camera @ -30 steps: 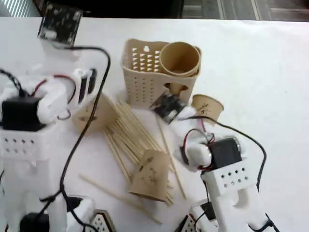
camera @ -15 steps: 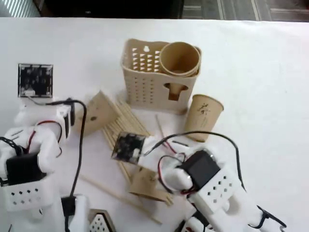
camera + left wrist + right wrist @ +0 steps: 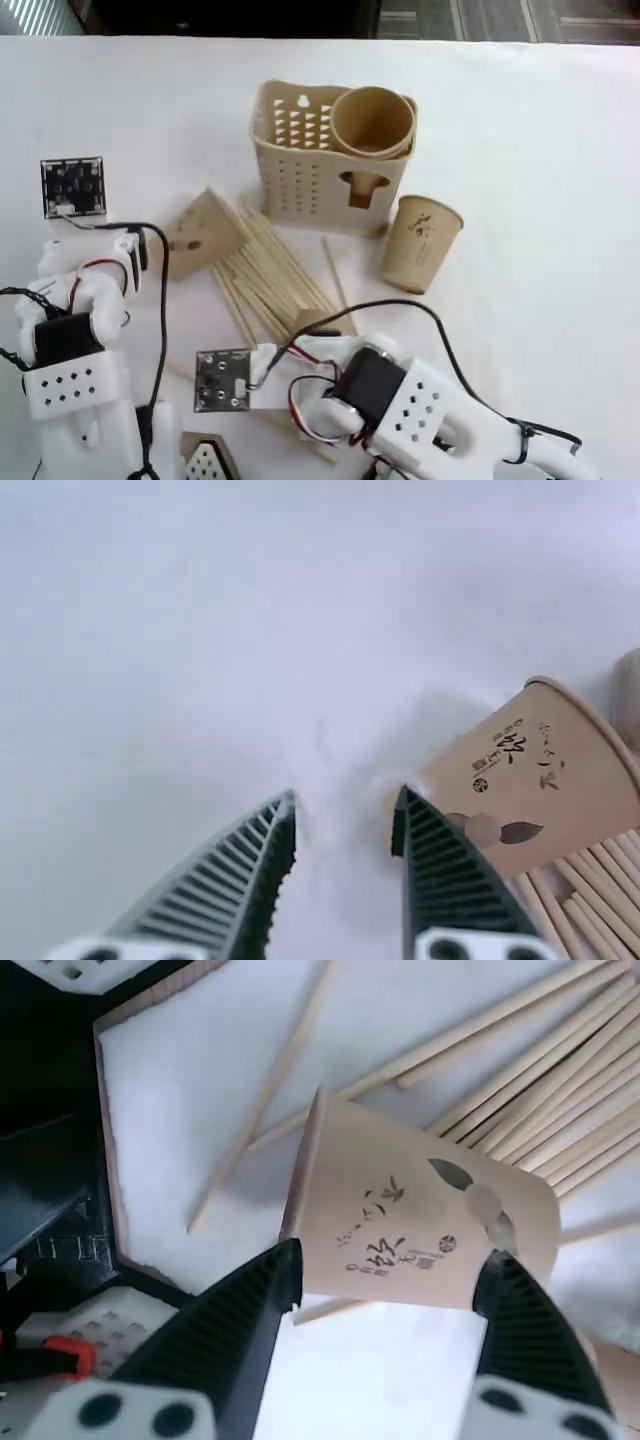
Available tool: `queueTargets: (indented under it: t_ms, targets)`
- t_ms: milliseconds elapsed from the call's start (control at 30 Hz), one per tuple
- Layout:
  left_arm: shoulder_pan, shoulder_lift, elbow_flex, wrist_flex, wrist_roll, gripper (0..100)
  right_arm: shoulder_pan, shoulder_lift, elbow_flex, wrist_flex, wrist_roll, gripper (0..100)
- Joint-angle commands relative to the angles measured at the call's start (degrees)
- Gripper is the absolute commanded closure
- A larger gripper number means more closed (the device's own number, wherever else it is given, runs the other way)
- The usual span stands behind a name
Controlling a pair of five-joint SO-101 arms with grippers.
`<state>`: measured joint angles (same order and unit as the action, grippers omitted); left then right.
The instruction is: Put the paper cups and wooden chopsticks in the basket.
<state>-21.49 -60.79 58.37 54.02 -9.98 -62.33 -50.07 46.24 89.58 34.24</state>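
Note:
A beige perforated basket (image 3: 300, 165) stands at the back with a paper cup (image 3: 372, 122) inside it. A second cup (image 3: 420, 243) lies on its side to its right. A third cup (image 3: 198, 233) (image 3: 530, 780) lies on its side beside the fan of wooden chopsticks (image 3: 270, 275) (image 3: 530, 1070). My left gripper (image 3: 345, 798) is open over bare table, just short of that cup. Another cup (image 3: 420, 1230) (image 3: 320, 322) lies on its side on the chopsticks. My right gripper (image 3: 392, 1257) is open, with one finger on each side of it.
A single chopstick (image 3: 270, 1090) lies apart near the front table edge, by the arm bases (image 3: 205, 460). The left arm (image 3: 70, 340) stands at the front left and the right arm (image 3: 380, 395) at the front centre. White table stretches to the right of the rightmost cup.
The right arm swung from beside the basket back to the front, down over the lying cup. The left arm drew back from the cup at the left.

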Motion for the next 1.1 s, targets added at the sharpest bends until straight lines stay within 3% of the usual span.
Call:
queueTargets:
  t_ms: [0,167,500,867,1067]
  targets:
    - [-0.40,-1.19,-0.26,-1.32,0.26,83,-0.48,-0.92,4.04,-5.58,0.53,71.6]
    - [-0.40,-1.19,-0.18,-1.14,0.26,83,0.04,-1.01,9.14,-9.27,0.53,71.7]
    - [-0.40,-1.19,-0.09,-0.97,0.26,83,12.79,-1.45,8.97,-13.49,0.97,71.8]
    - [-0.22,-1.19,-0.09,-1.05,0.26,83,12.09,-1.36,-5.98,-1.71,0.97,71.7]
    - [-0.13,-1.19,-0.09,-1.05,0.26,83,3.74,-1.01,-2.81,0.92,0.53,71.7]
